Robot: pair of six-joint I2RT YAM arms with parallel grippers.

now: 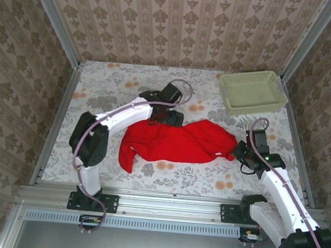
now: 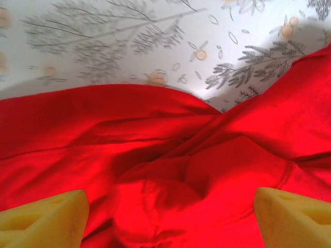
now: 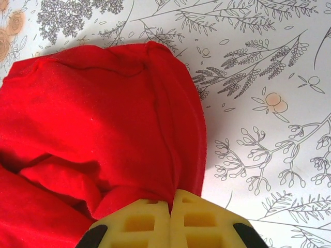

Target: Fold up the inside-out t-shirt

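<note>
**Red shirt on a flowery table**

The t-shirt (image 1: 175, 142) is plain bright red all over. The left tool (image 2: 168, 217) and the right tool (image 3: 170, 219) have yellow pads (image 2: 46, 222); the right one has black spots too. Under both tools the table (image 1: 99, 89) is white with grey leaves and orange flowers. Past the right tool the basket (image 1: 254, 108) is pale green. The walls (image 1: 180, 26) are brown with darker flowers.

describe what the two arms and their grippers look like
The left arm and right arm have white links, black joints and a looping mauve-grey cable each. The left gripper and right gripper carry yellow fingers with moulded recesses; the right's show black patches.
</note>
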